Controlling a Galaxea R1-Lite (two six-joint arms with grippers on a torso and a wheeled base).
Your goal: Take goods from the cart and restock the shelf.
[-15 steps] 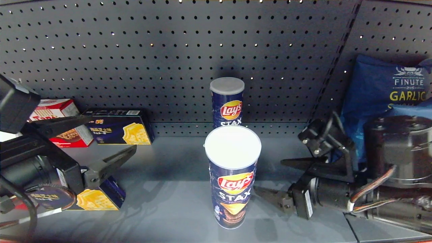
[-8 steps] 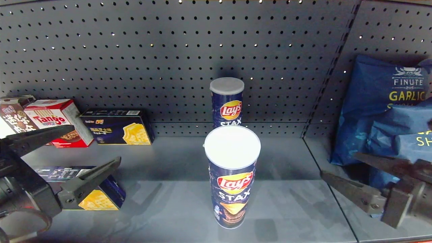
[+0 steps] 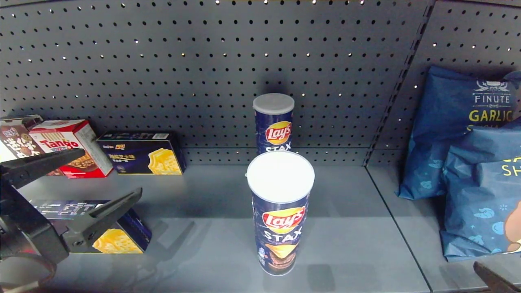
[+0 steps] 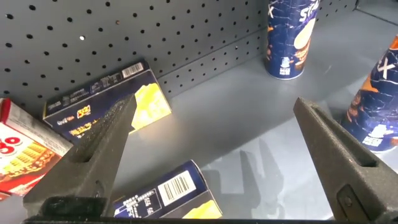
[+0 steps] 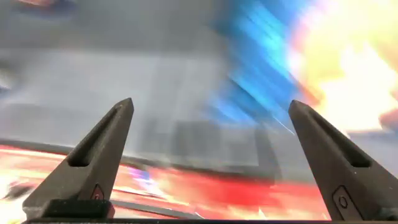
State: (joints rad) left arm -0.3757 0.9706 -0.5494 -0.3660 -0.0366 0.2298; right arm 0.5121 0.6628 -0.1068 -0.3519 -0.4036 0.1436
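Dark grey shelf [image 3: 211, 195], pegboard [image 3: 163, 61] behind. We see two chip cans upright, long axes vertical: front can [image 3: 280, 211] mid-shelf, back can [image 3: 273, 122] directly behind it, base hidden. At shelf's left end, left gripper [image 3: 110, 171] hovers above blue cracker box [image 3: 122, 240], jaws spread wide, empty. Front can stands well to its right, so we judge left arm nearer. At right front corner, right gripper [image 5: 211, 104], jaws spread, empty. Its wrist view is smeared, so we cannot tell what lies beneath. Blue bags [image 3: 476, 211] cut off at right edge.
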